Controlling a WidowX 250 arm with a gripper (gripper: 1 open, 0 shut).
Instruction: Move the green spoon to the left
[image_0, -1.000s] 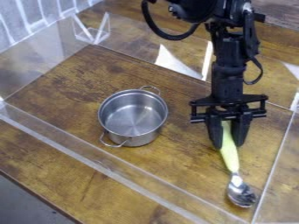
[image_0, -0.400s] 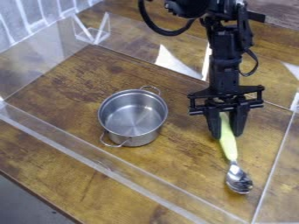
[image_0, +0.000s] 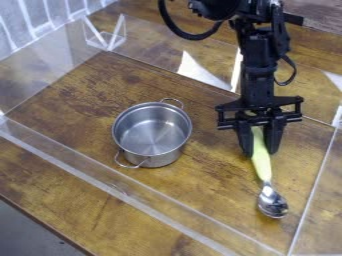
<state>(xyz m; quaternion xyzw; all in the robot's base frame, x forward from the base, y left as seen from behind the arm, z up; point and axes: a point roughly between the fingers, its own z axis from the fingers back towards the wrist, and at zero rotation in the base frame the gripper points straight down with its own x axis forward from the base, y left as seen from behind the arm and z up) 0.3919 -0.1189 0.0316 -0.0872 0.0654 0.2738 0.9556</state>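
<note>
1. I saw the claw (image_0: 259, 138) pointing almost straight down over the right part of the table (image_0: 94, 95), its dark fingers (image_0: 247, 140) drawn close together.
2. The fingers stood on either side of the upper end of the spoon (image_0: 263, 170) handle and were clamped on it; I judged the claw to be gripping the spoon.
3. The spoon lay at the table's right side, near the clear wall (image_0: 318, 190). Its yellow-green handle ran from the claw down toward the near edge, and the silver bowl (image_0: 274, 206) rested on the wood at the lower end.
4. I could not tell whether the handle end was lifted off the wood or lay flat.
5. A steel pot (image_0: 152, 133) with two side handles sat upright to the left of the spoon, well apart from it, and appeared empty.
6. Clear walls bordered the table on all visible sides.
</note>
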